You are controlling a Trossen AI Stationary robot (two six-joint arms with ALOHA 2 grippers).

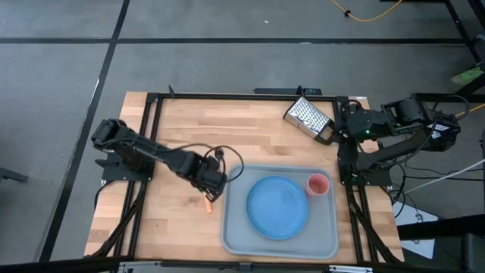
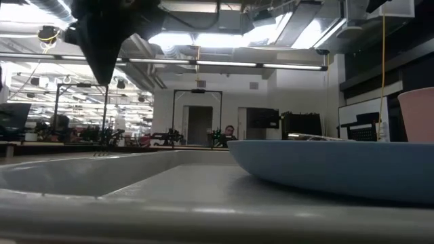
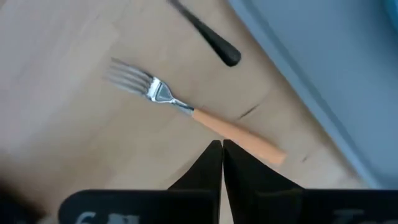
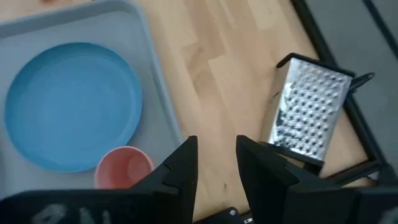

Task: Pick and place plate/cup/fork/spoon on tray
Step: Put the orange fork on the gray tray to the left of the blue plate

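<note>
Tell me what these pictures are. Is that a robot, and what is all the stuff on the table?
Yes, it is a robot with two dark arms at a wooden table. One picture looks down from above, one looks level across the table, and two come from cameras on the wrists. On the grey-blue tray sit a blue plate and a pink cup. The left hand, fingers shut and holding nothing, hovers over an orange-handled fork lying on the wood, near a dark spoon handle. The right hand, open, waits beside a metal grater.
</note>
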